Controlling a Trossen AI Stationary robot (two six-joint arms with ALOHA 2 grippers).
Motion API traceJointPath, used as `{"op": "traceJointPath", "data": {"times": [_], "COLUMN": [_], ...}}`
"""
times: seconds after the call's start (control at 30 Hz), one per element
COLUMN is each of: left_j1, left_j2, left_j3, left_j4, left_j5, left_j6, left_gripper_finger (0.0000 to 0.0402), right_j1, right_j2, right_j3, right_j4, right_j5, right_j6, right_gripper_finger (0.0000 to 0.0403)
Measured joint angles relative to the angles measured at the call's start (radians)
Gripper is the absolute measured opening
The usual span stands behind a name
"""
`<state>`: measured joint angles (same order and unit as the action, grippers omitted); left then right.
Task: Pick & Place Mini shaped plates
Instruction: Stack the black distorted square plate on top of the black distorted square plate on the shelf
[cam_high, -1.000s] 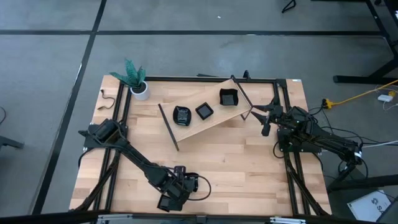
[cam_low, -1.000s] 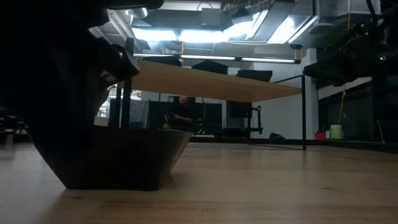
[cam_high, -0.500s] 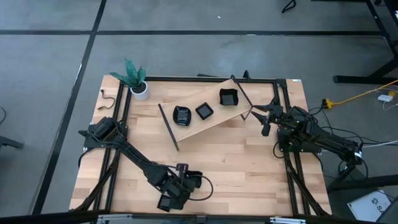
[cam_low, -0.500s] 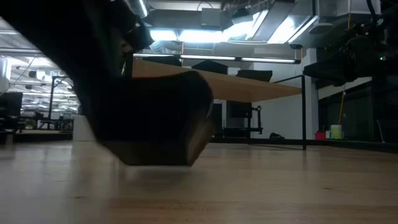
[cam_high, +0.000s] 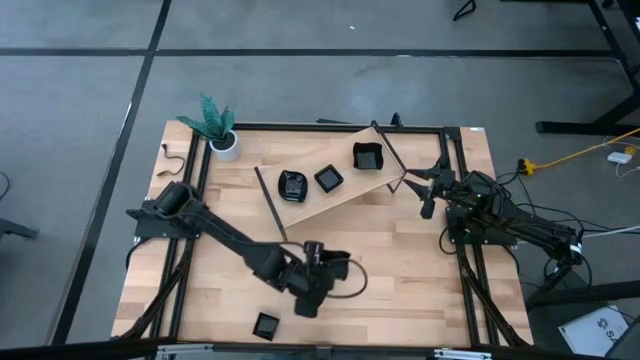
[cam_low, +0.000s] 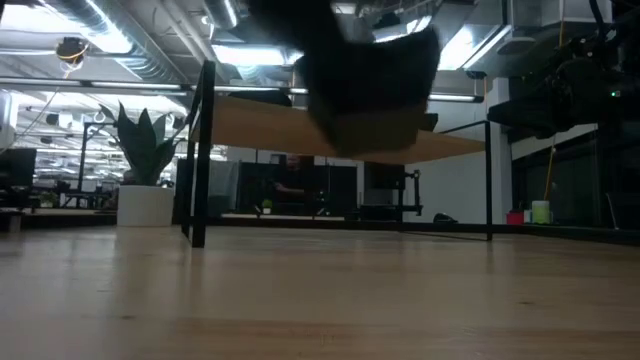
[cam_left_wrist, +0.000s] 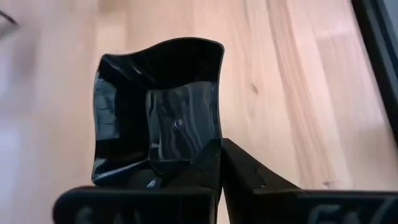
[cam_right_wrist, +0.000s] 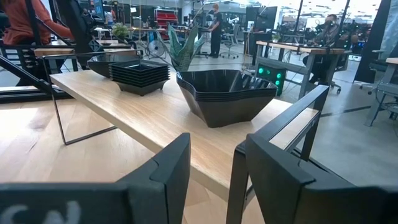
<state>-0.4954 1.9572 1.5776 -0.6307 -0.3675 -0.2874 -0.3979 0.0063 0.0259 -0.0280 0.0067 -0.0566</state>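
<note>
While my left gripper (cam_high: 312, 290) hangs over the near-middle of the table (cam_high: 400, 250), its fingers are pinched on the rim of one plate (cam_left_wrist: 155, 121), a wavy-edged square dish. Grabbing the rim makes sense to me: the thing is too wide and slick to span. It sticks straight out ahead of my fingertips, bowl side facing the wrist camera, and in the low view it's clear of the wood.

Another plate (cam_high: 265, 325) sits on the table just behind me, toward the near edge. The shelf (cam_high: 330, 195) is ahead, toward the far side, with three stacks (cam_high: 328, 178) on top, so my guess is this one goes onto the matching stack.

My right gripper (cam_right_wrist: 211, 168) waits with its fingers spread and nothing between them, parked right at the shelf's end, with a stack of bowl-like dishes (cam_right_wrist: 227, 93) just ahead of it.
</note>
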Motion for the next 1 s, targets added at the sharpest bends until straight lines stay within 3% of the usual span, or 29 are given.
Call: {"op": "traceJointPath", "data": {"times": [0.5, 1.0], "left_j1": [0.155, 0.304], "left_j2": [0.0, 0.0], "left_j3": [0.285, 0.342], "left_j4": [0.008, 0.062], "left_j5": [-0.01, -0.175], "left_j6": [0.386, 0.574], "left_gripper_finger": [0.0003, 0.0003], "right_j1": [0.0, 0.0], "right_j2": [0.0, 0.0], "right_j3": [0.0, 0.0], "right_j4": [0.0, 0.0], "right_j5": [0.0, 0.0], "right_j6": [0.0, 0.0], "right_gripper_finger": [0.0154, 0.0154]}}
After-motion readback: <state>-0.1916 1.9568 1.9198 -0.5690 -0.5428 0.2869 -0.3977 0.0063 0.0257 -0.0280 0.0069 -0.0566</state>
